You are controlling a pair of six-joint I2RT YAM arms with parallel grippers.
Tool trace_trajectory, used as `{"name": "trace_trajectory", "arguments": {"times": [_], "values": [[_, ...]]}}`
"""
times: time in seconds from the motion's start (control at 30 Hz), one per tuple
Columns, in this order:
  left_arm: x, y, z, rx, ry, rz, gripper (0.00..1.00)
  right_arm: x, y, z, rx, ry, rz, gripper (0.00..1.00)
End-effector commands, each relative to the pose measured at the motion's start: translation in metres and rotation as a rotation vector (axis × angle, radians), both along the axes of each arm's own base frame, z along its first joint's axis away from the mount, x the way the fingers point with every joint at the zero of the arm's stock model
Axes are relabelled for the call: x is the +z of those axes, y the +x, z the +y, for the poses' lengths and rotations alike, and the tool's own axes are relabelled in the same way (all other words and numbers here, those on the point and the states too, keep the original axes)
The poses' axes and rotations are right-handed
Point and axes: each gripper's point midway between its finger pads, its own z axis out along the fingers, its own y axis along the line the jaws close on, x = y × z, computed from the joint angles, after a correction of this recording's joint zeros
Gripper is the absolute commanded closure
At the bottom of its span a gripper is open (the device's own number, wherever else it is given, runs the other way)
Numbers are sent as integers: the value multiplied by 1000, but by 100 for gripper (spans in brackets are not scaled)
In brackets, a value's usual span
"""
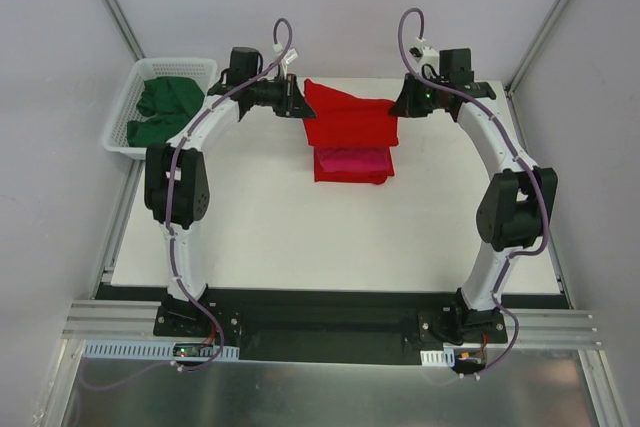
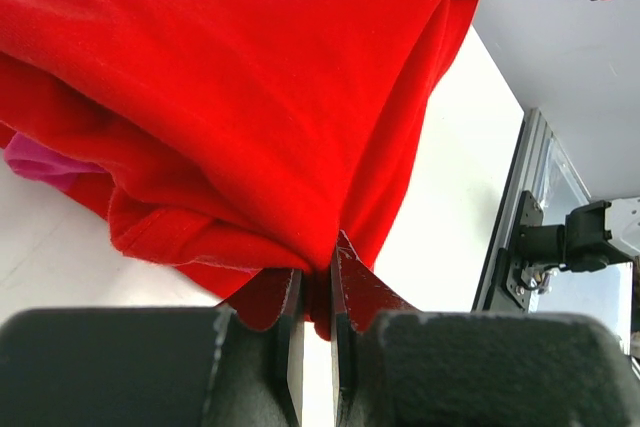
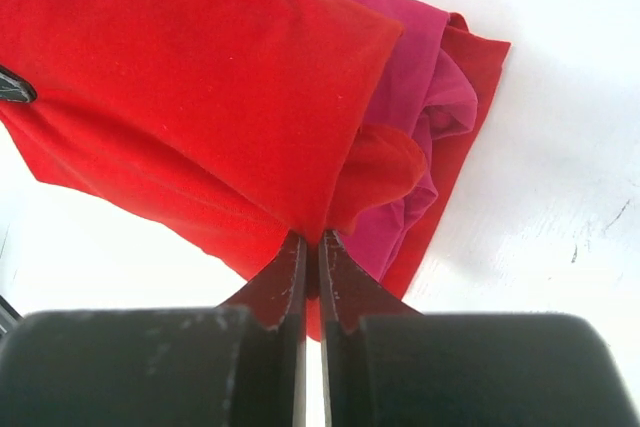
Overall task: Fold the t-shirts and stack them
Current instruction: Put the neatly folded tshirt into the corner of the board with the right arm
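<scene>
basket: white basket (image 1: 122,107) by the table's far left corner, dark green t-shirts (image 1: 165,107) piled inside | shirts: red t-shirt (image 1: 350,119) hangs stretched at the far middle, pink t-shirt (image 1: 352,160) lies under it | grip: left gripper (image 1: 296,99) and right gripper (image 1: 400,105) each pinch a red corner tight | room: white table (image 1: 280,237), grey walls (image 1: 60,7)

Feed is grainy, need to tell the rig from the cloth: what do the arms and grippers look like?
Both the left arm and right arm have white links with bulky black joint housings. A purplish cable runs along each, looping above the wrist. The left gripper and right gripper are black, with flat fingers tapering to points.
</scene>
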Motion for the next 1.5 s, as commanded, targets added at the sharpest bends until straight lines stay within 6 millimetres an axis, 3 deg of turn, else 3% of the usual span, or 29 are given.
{"name": "trace_trajectory", "arguments": {"times": [0.0, 0.33, 0.63, 0.97, 1.2, 1.23, 1.27, 1.3, 1.33, 1.37, 1.4, 1.43, 1.47], "values": [[3, 11, 3, -1, -12, -21, 100, 21, 19, -40, -105, -46, -103, 99], [-20, 9, -18, -43, -2, 17, 100, -15, 28, -42, -104, -49, -44, 99], [-39, 10, -20, -39, 7, 63, 100, -45, 30, -36, -80, -39, 22, 99], [-63, -9, -26, -57, 31, 125, 100, -63, 20, -26, -47, -50, 74, 99], [-90, -18, -29, -59, 59, 180, 100, -87, 6, -12, 1, -84, 127, 99], [-91, -18, -29, -60, 60, 180, 100, -89, 4, -11, 8, -89, 132, 98], [-91, -17, -28, -57, 61, 179, 100, -91, 1, -9, 17, -97, 135, 82], [-90, -17, -29, -56, 62, 177, 93, -89, 0, -9, 18, -101, 128, 69], [-88, -17, -29, -57, 61, 174, 82, -90, -1, -9, 18, -105, 129, 59], [-85, -18, -29, -60, 57, 168, 66, -92, -4, -10, 17, -106, 134, 41], [-83, -19, -29, -60, 56, 170, 29, -86, -4, -10, 17, -104, 116, 33], [-82, -21, -29, -67, 50, 173, 10, -84, -5, -11, 13, -105, 110, 26], [-76, -23, -28, -69, 45, 163, 1, -81, -7, -12, 12, -109, 103, 13]]}}
